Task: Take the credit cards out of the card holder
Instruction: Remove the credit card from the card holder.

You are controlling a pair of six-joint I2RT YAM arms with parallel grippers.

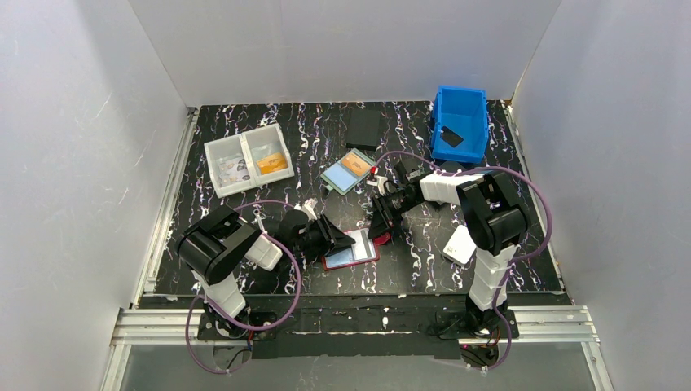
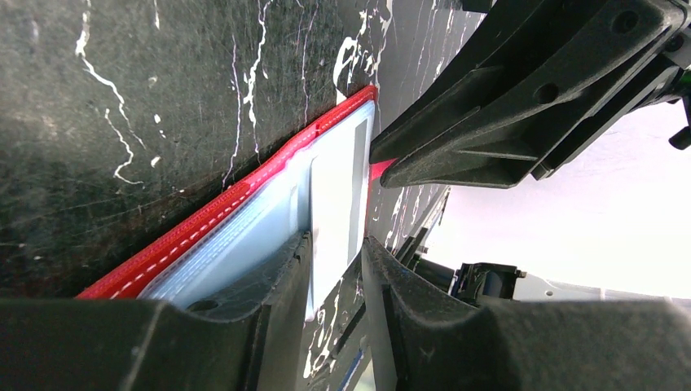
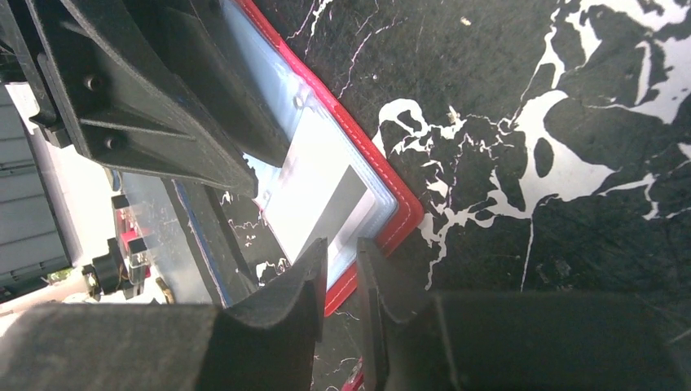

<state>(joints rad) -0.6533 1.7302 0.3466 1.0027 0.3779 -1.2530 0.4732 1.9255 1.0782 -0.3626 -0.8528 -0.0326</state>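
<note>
The red card holder [image 1: 354, 252] lies spread open on the black marbled table between both arms, its light-blue inside facing up. A pale credit card [image 2: 334, 187] with a grey stripe sticks out of its pocket. My left gripper [image 2: 336, 244] is open by a narrow gap around that card. One finger [image 2: 277, 277] lies over the pocket and the table shows beside the other. My right gripper [image 3: 342, 244] stands at the holder's red edge [image 3: 391, 204], jaws slightly apart, with the credit card [image 3: 314, 191] just beyond. In the top view the left gripper [image 1: 332, 236] and right gripper [image 1: 381, 230] flank the holder.
A teal-framed case with an orange card [image 1: 349, 170] lies behind the holder. A white two-compartment tray [image 1: 247, 159] stands at the back left and a blue bin [image 1: 459, 124] at the back right. A flat black item [image 1: 363, 128] lies at the back, a white object [image 1: 460, 244] by the right arm.
</note>
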